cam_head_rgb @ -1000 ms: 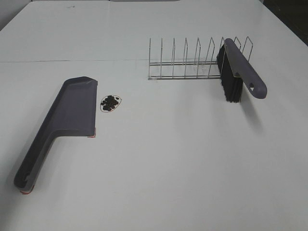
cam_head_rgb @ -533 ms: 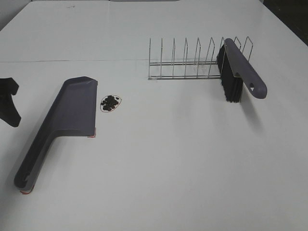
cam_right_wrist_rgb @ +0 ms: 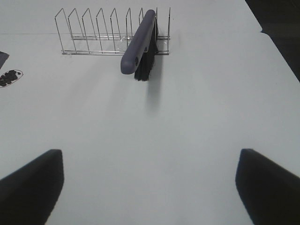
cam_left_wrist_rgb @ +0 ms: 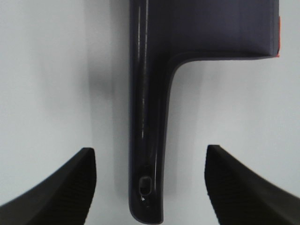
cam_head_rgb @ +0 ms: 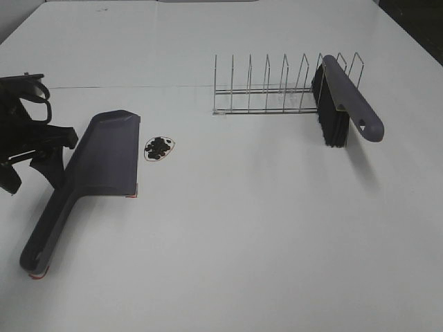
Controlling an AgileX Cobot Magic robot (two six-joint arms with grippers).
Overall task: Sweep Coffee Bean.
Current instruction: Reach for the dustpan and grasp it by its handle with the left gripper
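Observation:
The coffee bean [cam_head_rgb: 158,146] cluster lies inside a small ringed patch just right of the grey dustpan [cam_head_rgb: 105,158]; it also shows as the coffee bean [cam_right_wrist_rgb: 9,77] at the edge of the right wrist view. My left gripper [cam_head_rgb: 38,159] hovers open by the dustpan's handle. In the left wrist view the dustpan handle [cam_left_wrist_rgb: 147,136] runs between the open left gripper [cam_left_wrist_rgb: 150,154] fingers, which do not touch it. The grey brush [cam_head_rgb: 349,104] with black bristles leans in the wire rack [cam_head_rgb: 266,93]. My right gripper [cam_right_wrist_rgb: 149,154] is open and empty, well short of the brush [cam_right_wrist_rgb: 138,42].
The wire rack [cam_right_wrist_rgb: 93,28] stands at the back of the white table [cam_head_rgb: 263,228]. A faint seam crosses the table behind the dustpan. The table's dark right edge [cam_right_wrist_rgb: 276,33] shows in the right wrist view.
My left arm has come in from the left edge and moved toward the dustpan's handle. Dustpan, beans, brush and rack have not moved.

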